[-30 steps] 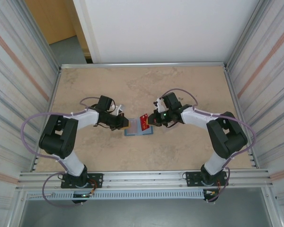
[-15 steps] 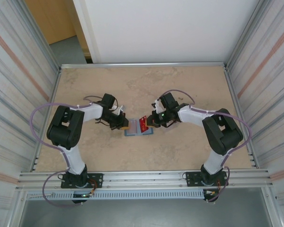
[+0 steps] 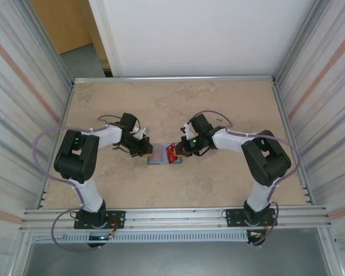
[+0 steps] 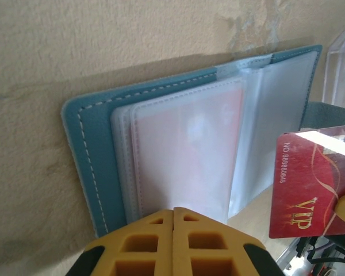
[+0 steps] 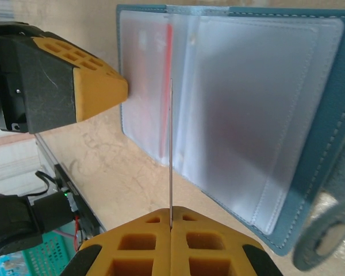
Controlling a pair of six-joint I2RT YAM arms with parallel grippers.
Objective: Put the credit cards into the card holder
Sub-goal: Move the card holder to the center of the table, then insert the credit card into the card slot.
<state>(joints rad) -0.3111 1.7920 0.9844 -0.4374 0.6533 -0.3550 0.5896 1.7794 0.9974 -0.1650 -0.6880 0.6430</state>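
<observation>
- Step in hand: insertion of a red card (image 4: 313, 181) into the card holder (image 4: 95, 161), which lies open on the table (image 4: 75, 46) at the centre of the overhead view.
- The right claw (image 5: 171, 230) is closed on the red card, holding it on edge over the clear sleeves (image 5: 247, 103); contact cannot be told.
- The left claw (image 4: 173, 230) has its fingers closed together at the sleeve edge; whether a sleeve is pinched cannot be told.
- Next move, by judgement: align the card's edge with a sleeve mouth, then slide it in flat while the holder is kept steady.
- The left wrist view gives the card's printed face at lower right and a pinkish card (image 4: 184, 149) already behind a sleeve; the right wrist view gives the red card edge-on, as a thin line.
</observation>
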